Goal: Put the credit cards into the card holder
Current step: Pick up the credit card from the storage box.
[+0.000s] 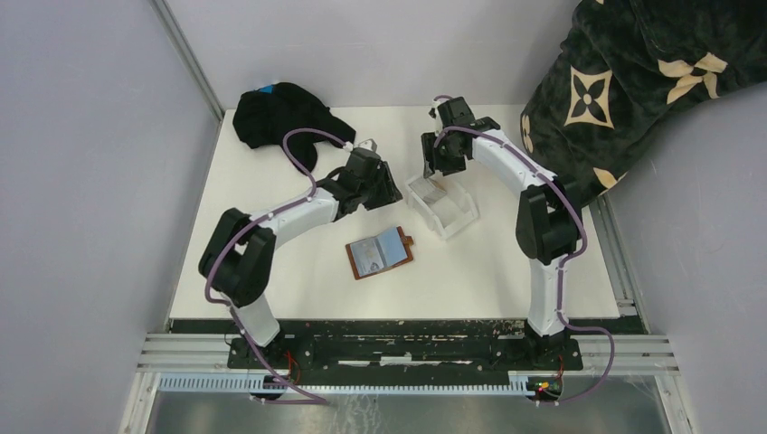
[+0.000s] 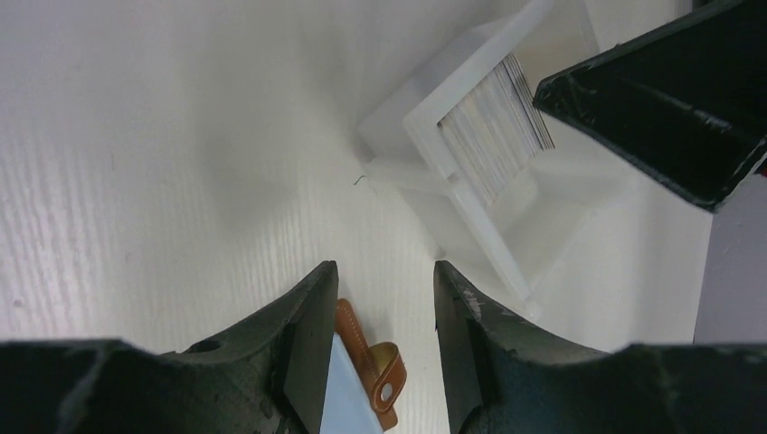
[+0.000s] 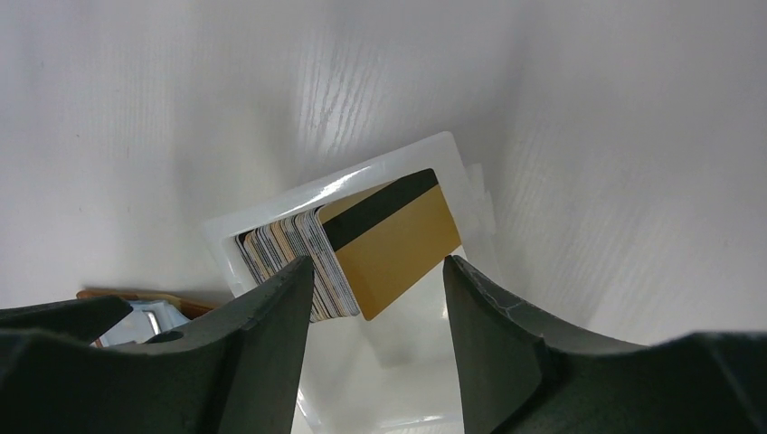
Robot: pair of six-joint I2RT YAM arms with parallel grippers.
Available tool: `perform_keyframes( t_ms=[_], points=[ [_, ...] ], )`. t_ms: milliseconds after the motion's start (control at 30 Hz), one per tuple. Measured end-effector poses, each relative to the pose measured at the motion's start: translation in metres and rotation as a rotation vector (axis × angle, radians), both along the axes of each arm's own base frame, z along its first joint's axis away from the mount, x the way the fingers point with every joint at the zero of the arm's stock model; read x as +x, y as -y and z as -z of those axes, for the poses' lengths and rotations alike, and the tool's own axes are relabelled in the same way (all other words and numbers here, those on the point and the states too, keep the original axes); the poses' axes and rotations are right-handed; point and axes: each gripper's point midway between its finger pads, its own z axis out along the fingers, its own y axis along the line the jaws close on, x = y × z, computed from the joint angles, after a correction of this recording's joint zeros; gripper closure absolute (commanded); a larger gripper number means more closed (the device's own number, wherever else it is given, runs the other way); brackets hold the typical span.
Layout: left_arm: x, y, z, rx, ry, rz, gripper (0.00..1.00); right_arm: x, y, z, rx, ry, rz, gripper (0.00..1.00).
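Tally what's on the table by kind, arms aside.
Card holder: 1
Clear tray: 1
Card stack in the tray: 1, single cards uncountable
Black cloth: 1
Total: 4

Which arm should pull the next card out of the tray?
Right. The right gripper, open, hangs directly over the credit cards standing in the clear tray; the left gripper, also open, sits beside the tray.

1 card holder [image 1: 380, 252], 1 tray [image 1: 459, 215], 1 stack credit cards [image 3: 389, 249] (qty unclear), 1 black cloth [image 1: 280, 113], 1 blanket [image 1: 633, 81]
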Motion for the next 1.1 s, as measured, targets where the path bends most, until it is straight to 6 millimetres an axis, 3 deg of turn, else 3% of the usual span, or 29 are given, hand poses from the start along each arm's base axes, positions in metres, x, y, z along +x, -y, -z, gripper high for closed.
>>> perform_keyframes(
  t_ms=[467, 667, 767, 1100],
  points=[
    [0.021, 0.029, 0.039, 0.001, -0.081, 0.056, 0.52, -0.007, -0.012, 0.028, 0.079, -0.104, -0.042, 0.41],
    [0.024, 0.036, 0.055, 0.008, -0.113, 0.074, 0.53, -0.006, -0.014, 0.028, 0.116, -0.124, -0.039, 0.49],
    [0.025, 0.039, 0.06, 0.01, -0.127, 0.081, 0.53, -0.006, -0.014, 0.027, 0.125, -0.125, -0.038, 0.54],
    [0.041, 0.046, 0.062, 0.008, -0.126, 0.075, 0.53, -0.002, -0.01, 0.025, 0.122, -0.12, -0.017, 0.56]
  ],
)
